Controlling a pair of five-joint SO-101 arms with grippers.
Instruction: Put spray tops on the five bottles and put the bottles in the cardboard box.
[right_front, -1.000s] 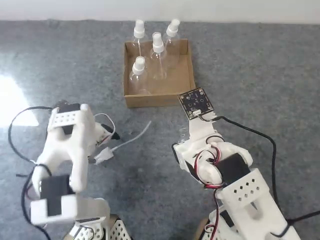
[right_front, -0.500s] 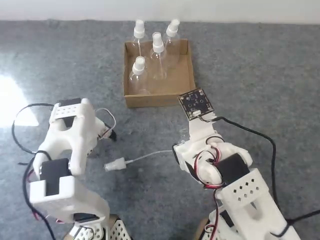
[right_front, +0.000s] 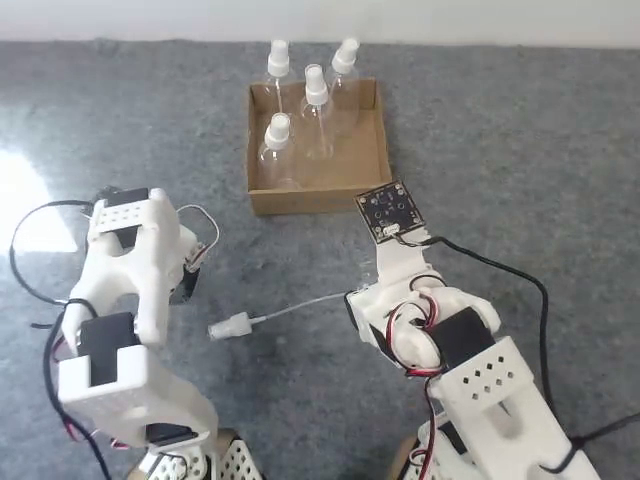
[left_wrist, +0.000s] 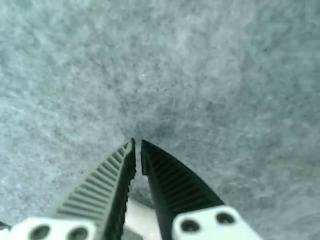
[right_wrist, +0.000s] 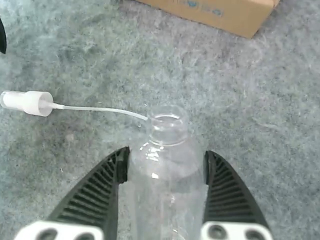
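Observation:
My right gripper (right_wrist: 166, 151) is shut on a clear bottle (right_wrist: 167, 170) with an open, uncapped mouth, held just above the grey carpet. A white spray top (right_wrist: 27, 102) lies on its side on the carpet, and its thin tube reaches to the bottle's mouth. The high view shows the same spray top (right_front: 230, 326) between the two arms. My left gripper (left_wrist: 137, 142) is shut on nothing over bare carpet, a little away from the top. The cardboard box (right_front: 310, 200) beyond holds several capped bottles (right_front: 278, 150).
The box's near wall (right_wrist: 210, 12) stands just past the held bottle. Black cables trail beside both arm bases (right_front: 30, 250). Open carpet lies to the left and right of the box.
The left gripper has shut, and the spray top still lies on the carpet. It has drawn back to the left. The right arm with its bottle has kept still.

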